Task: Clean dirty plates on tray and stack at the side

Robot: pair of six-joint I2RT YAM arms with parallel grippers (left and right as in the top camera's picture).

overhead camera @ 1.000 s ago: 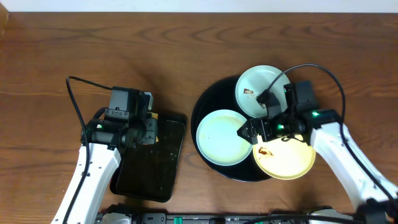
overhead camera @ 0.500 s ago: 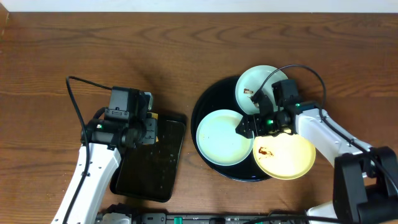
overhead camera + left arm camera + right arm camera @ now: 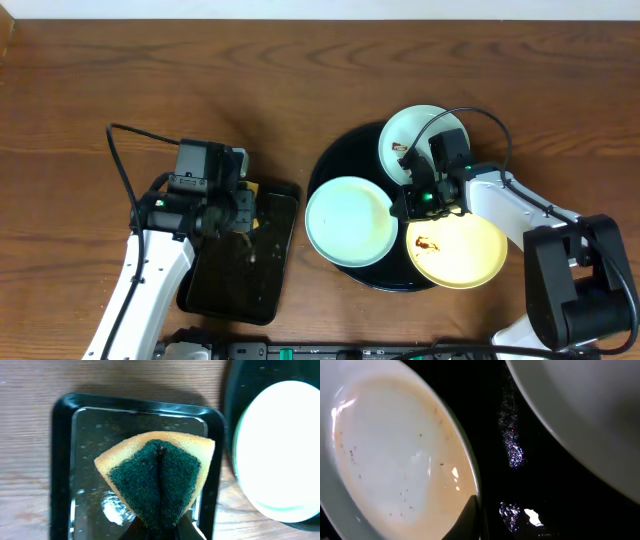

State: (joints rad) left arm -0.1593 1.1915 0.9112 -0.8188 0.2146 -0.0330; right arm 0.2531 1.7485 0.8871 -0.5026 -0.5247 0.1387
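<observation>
Right fingers (image 3: 469, 522) pinched on the rim of a light-blue plate (image 3: 345, 222) at the round tray's (image 3: 335, 163) left edge. Left fingers (image 3: 190, 532) squeeze a folded sponge (image 3: 157, 475) above the rectangular tray (image 3: 85, 460) (wet). Step, apparently: plate pickup. Next, lift it toward the sponge without slipping.

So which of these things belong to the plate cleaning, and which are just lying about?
Belong: round black tray; near pale-blue plate; far pale-blue plate; yellow plate; sponge; rectangular tray under the sponge.
Lying about: wooden table.
</observation>
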